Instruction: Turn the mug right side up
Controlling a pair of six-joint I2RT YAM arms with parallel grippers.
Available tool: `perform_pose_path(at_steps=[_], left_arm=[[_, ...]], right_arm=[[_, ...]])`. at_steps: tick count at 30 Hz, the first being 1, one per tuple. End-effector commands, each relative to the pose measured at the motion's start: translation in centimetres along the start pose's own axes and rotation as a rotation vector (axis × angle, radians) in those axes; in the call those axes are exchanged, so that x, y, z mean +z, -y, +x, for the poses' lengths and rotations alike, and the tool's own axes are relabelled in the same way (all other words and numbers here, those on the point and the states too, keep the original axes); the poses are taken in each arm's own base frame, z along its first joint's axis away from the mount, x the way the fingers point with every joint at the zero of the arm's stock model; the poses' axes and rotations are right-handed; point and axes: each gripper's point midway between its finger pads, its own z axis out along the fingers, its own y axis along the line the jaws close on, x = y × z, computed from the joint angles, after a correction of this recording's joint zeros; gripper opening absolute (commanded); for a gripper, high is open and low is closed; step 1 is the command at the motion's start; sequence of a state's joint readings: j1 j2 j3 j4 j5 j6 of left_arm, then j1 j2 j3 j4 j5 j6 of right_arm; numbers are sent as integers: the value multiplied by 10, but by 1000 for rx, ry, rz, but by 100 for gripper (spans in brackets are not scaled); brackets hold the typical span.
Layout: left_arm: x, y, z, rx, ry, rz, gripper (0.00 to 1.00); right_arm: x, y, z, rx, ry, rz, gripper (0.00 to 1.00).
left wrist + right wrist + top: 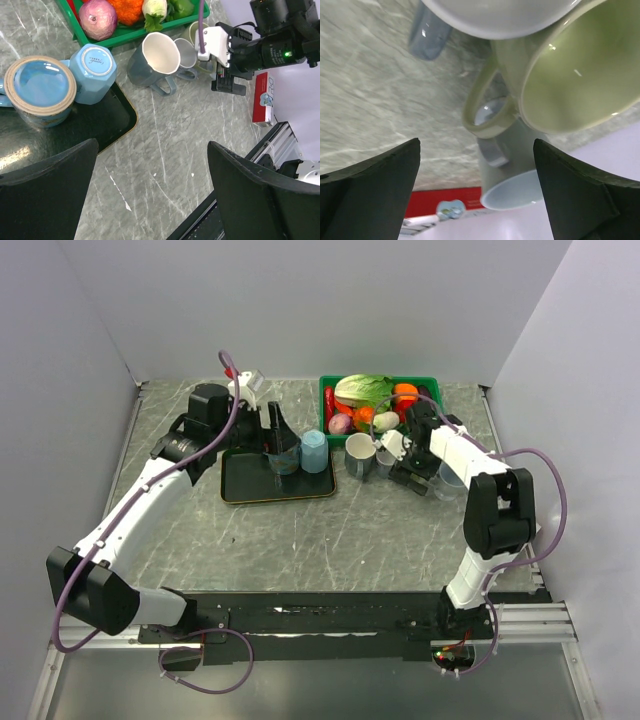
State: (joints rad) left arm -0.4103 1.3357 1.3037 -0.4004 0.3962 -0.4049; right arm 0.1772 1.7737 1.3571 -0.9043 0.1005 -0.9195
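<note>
Two mugs stood upside down on the one black tray (245, 490): a blue mug with a brown rim (40, 90) and a pale blue octagonal mug (92, 65), touching each other. Just right of the tray, in front of the single green bin (130, 32) of vegetables, three more mugs crowded together mouth up: a grey-blue mug (160, 55) with a cream inside, a small grey mug (186, 52) and the green mug (575, 65). A pale cup (450, 478) by the right forearm may have been a sixth, though the overhead view was too small to say.

The right gripper (476, 150) had its fingers spread to the full width and gripped nothing; the green mug's handle sat in the gap between them, touching neither. The left gripper (152, 145) was equally wide apart and hung above the tray, empty.

Only the right wrist view showed the green mug's inside and handle; from the left wrist, only a sliver of its rim showed behind the small grey mug. Only the left wrist view showed the bases of the two inverted mugs.
</note>
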Motion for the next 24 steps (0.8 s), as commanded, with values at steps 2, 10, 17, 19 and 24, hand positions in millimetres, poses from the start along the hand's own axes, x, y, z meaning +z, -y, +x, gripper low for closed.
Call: perform_pose_path(at_steps=[2,10,17,19,24], left_arm=[[-8,12,-8,28,23,55,96],[-13,11,-4,18,9,46,96],[-17,-9,3,-15,14,-30,96],[-17,-15,2,-24,25,-57,96],[-22,-26,-7,-51,65,-108,96]], right_arm=[[-38,13,-19,174,175,28,100],[-93,47,-36,344,373,225,100],[-172,92,-33,1084,659,431,100],[-171,93,-17,1272,599,440,100],[-147,65,28,1658,506,489,100]])
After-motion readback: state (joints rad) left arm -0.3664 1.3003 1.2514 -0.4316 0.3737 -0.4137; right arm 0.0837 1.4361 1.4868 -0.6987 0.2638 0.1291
